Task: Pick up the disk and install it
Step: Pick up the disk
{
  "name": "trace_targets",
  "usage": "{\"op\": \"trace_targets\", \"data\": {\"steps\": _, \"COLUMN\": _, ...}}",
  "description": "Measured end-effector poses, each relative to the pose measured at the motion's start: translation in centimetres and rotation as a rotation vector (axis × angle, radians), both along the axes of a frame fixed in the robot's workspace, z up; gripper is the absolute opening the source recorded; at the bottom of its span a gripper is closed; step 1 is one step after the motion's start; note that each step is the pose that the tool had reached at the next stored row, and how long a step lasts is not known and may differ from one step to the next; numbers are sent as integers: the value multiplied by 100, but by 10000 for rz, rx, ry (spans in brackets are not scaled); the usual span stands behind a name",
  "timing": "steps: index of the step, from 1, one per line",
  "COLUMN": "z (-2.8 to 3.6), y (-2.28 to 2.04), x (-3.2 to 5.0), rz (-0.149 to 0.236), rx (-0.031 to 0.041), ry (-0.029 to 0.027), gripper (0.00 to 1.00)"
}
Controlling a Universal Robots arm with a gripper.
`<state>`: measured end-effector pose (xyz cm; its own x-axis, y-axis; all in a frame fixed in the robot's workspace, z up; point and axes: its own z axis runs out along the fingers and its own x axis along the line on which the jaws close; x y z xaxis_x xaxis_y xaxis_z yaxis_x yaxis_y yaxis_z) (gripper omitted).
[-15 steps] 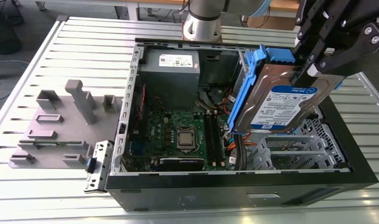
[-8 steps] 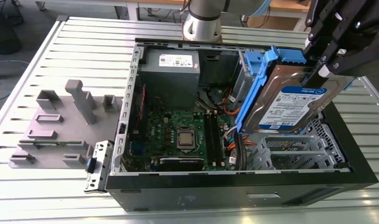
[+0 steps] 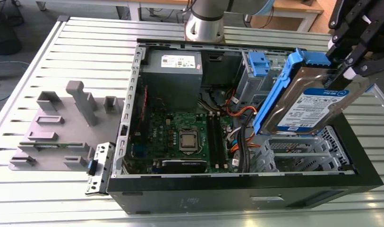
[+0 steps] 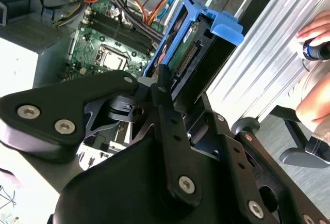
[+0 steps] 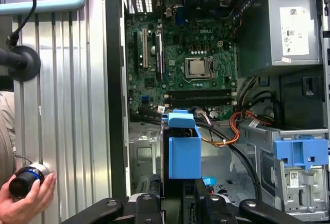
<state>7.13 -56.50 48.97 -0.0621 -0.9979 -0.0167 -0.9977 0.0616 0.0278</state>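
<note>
Hanging tilted in the air, the one disk (image 3: 311, 106) sits above the metal drive cage (image 3: 305, 151) at the exterior view's right end of the single open computer case (image 3: 242, 194). The gripper (image 3: 344, 71) has its fingers clamped on the disk's upper end. Inside the case lie one circuit board (image 3: 179, 132), one grey power box (image 3: 173, 71) and one other blue bracket (image 3: 258, 61). One grey fixture plate (image 3: 46, 130) rests on the table (image 3: 28, 198) beside the case. In the first wrist view one hand (image 5: 20, 203) holds one round knob (image 5: 23, 180)
</note>
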Motion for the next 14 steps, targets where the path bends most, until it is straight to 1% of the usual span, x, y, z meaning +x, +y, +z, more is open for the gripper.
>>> {"op": "trace_targets", "data": {"steps": 5, "z": -4, "y": 0, "x": 129, "rz": 0, "rx": 7, "ry": 0, "gripper": 35}}
{"op": "trace_targets", "data": {"steps": 9, "z": -8, "y": 0, "x": 211, "rz": 0, "rx": 17, "ry": 0, "gripper": 35}}
{"op": "trace_targets", "data": {"steps": 14, "z": -7, "y": 0, "x": 224, "rz": -1, "rx": 21, "ry": 0, "gripper": 35}}
